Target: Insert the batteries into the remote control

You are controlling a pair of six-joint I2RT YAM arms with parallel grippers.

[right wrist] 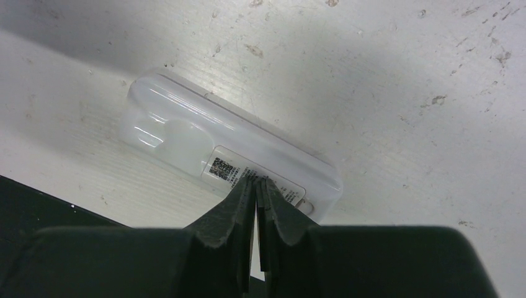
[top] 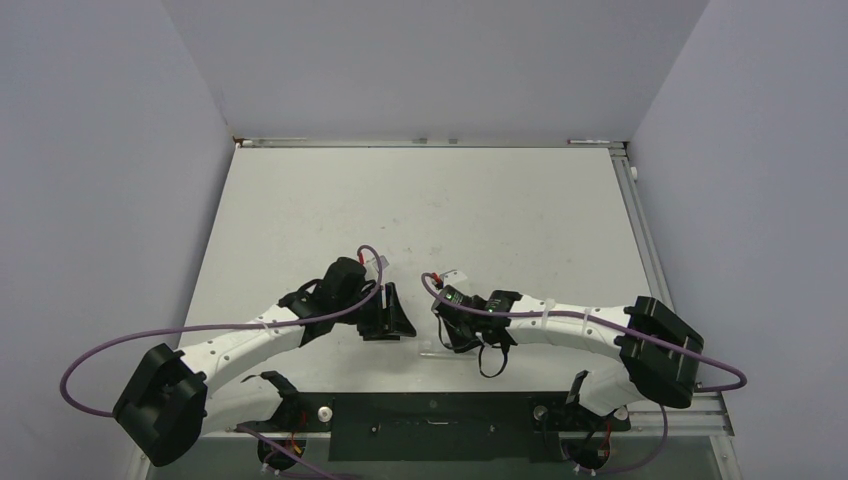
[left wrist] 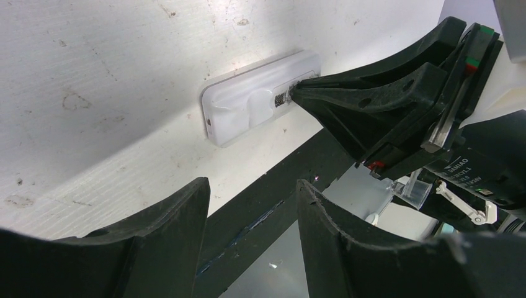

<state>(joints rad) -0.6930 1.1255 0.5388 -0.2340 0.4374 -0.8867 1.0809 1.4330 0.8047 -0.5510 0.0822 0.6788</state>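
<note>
Two grippers: black right gripper (right wrist: 255,183), clenched, touches the slim white plastic remote control (right wrist: 186,133) mid-frame; left gripper (left wrist: 251,186) released, empty. Pushing could skid it.

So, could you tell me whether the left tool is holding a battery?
No, the left tool stands open with nothing between its fingers.

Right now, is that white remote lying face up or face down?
Face down, flat on the table: the remote control shows its back, with a code sticker, facing upward. No buttons or screen are visible.
</note>
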